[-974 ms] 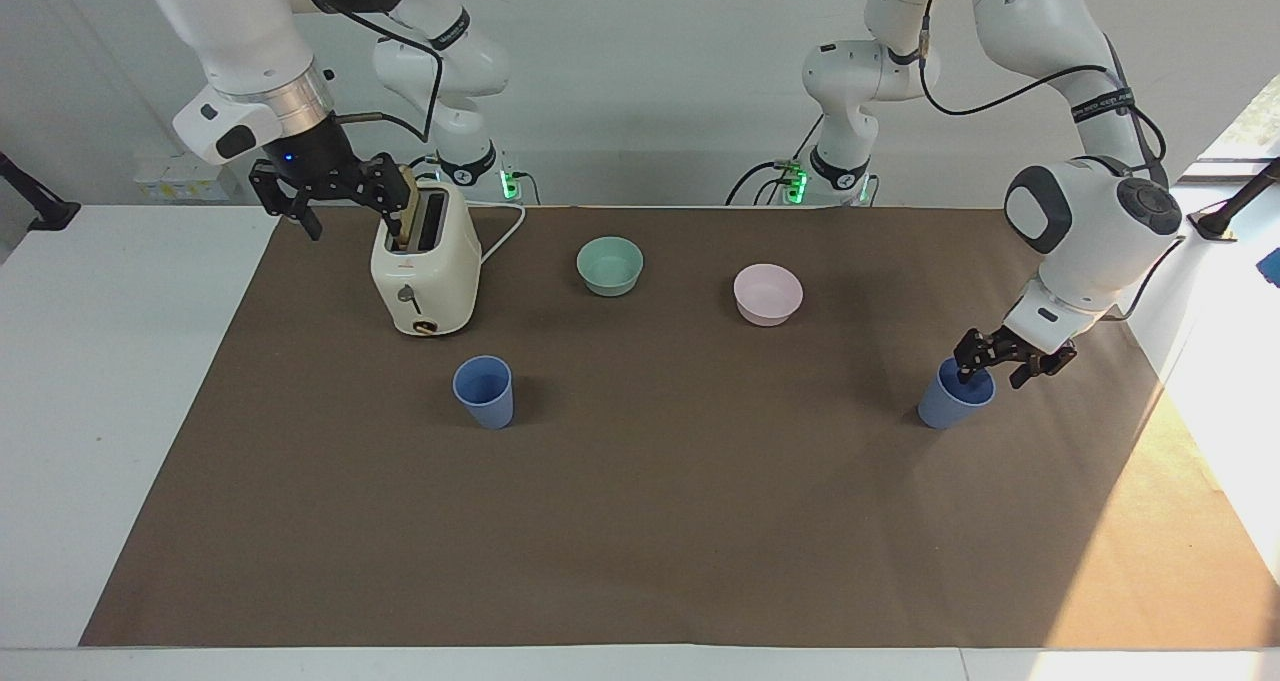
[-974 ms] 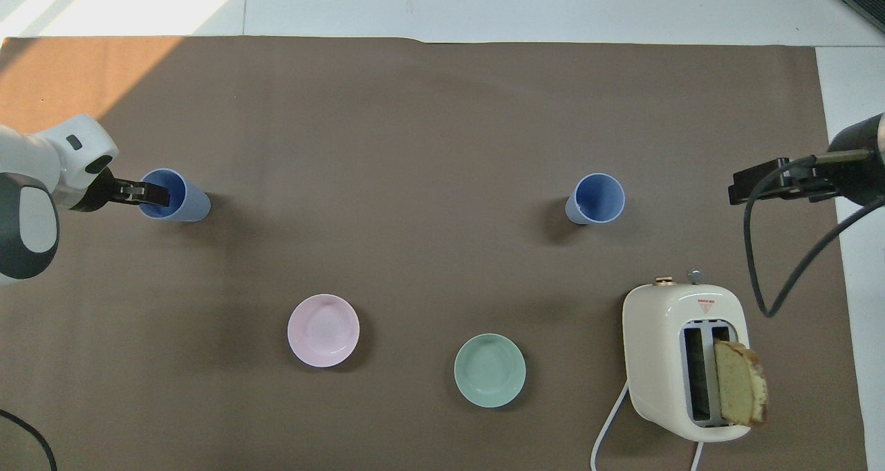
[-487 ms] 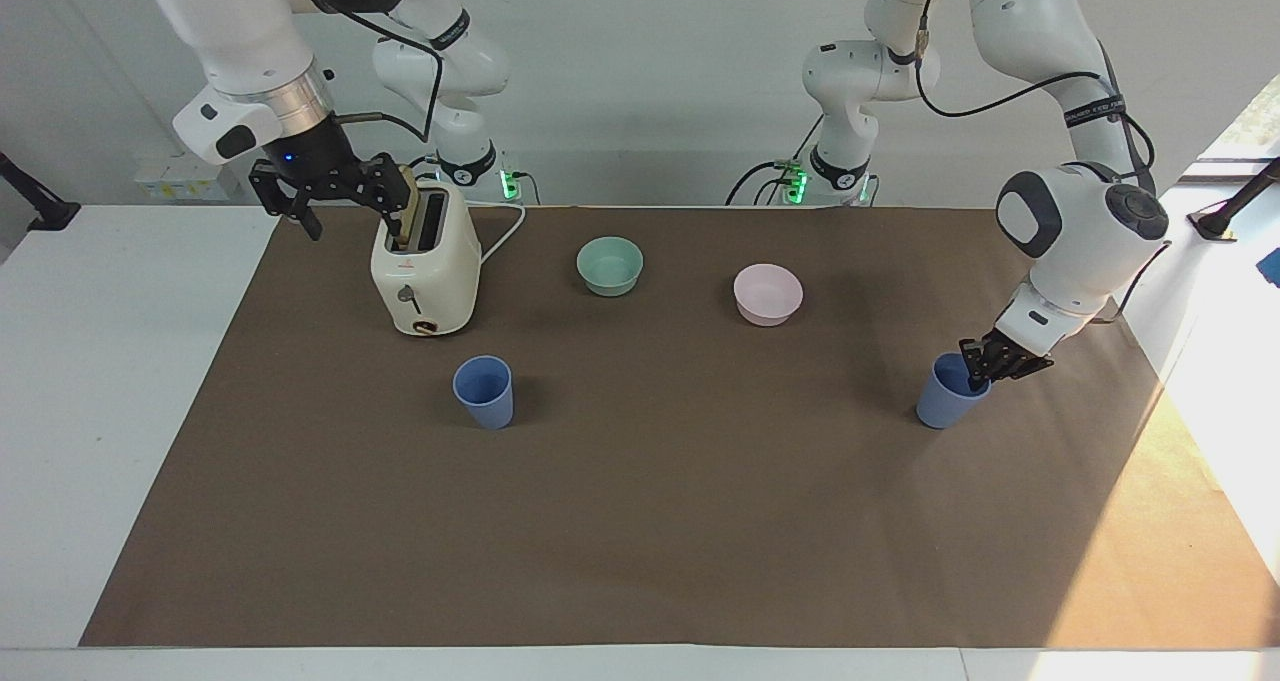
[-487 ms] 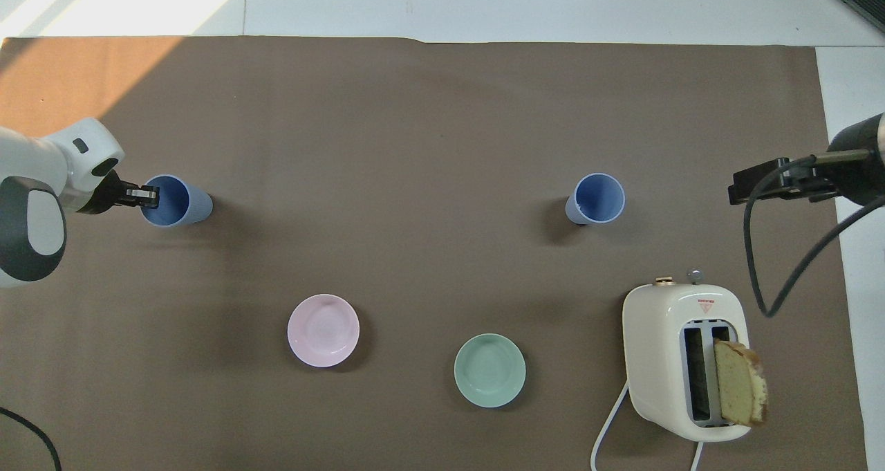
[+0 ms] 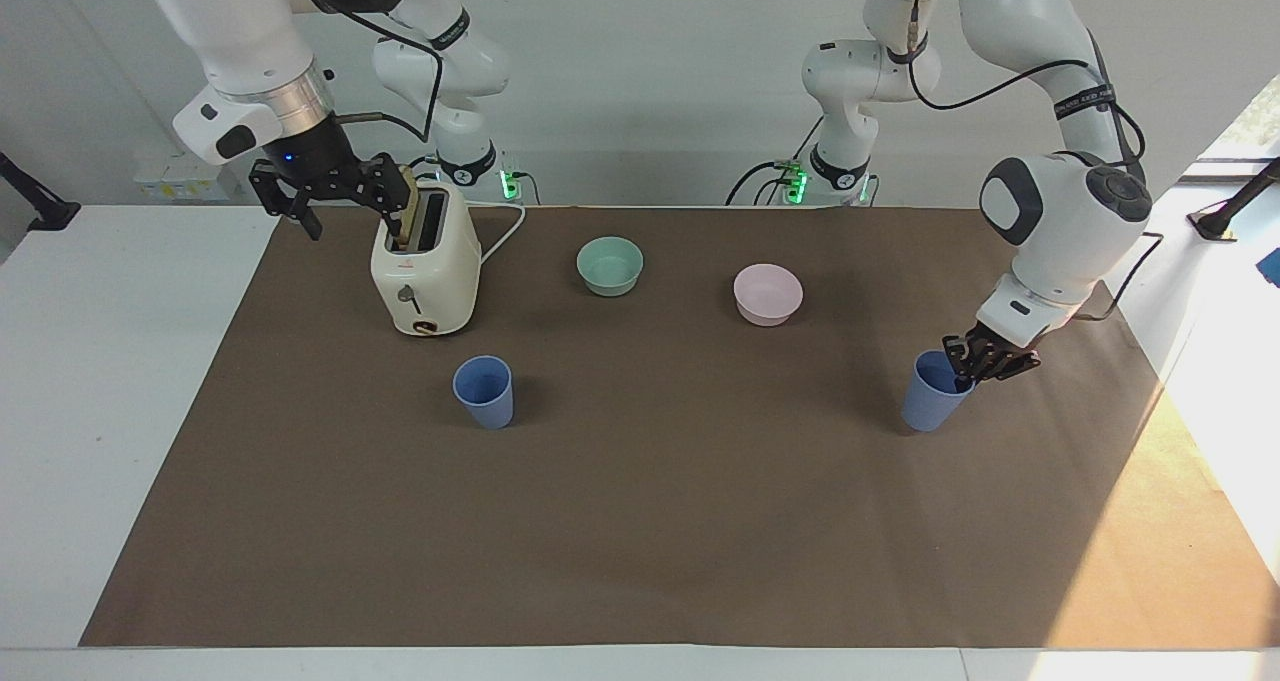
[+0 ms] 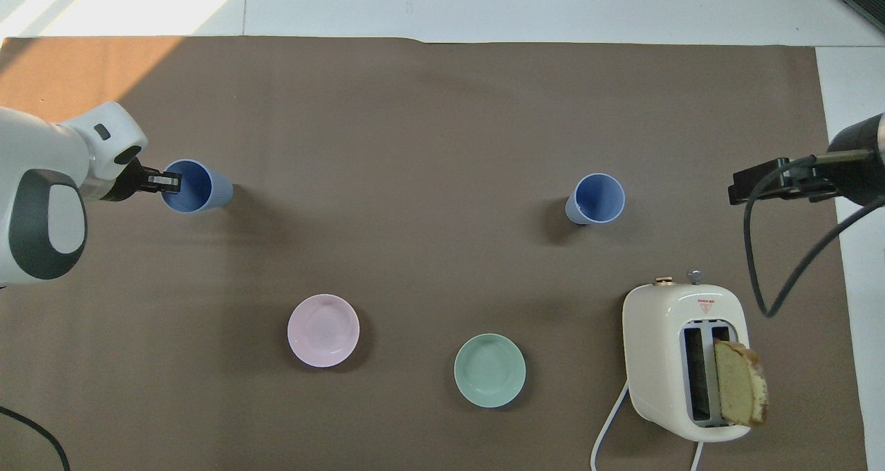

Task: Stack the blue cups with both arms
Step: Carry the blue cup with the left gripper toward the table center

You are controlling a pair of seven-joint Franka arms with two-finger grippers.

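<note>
Left gripper clamped on the rim of one blue cup at the left arm's end of the brown mat. Second blue cup stands near the toaster. Right gripper waits beside the toaster, jaws wide. Pickup step; next, probably lift and carry over the second cup.

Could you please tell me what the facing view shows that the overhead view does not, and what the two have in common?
Only the facing view shows the arms' bases at the table's edge and the toaster's lever side. Both views look into the toaster's slots, the slice of bread standing in one. Both show the left hand shut on the rim of one tilted blue cup, the other blue cup standing alone, the green bowl, the pink bowl, and the right hand, open, waiting beside the toaster.
</note>
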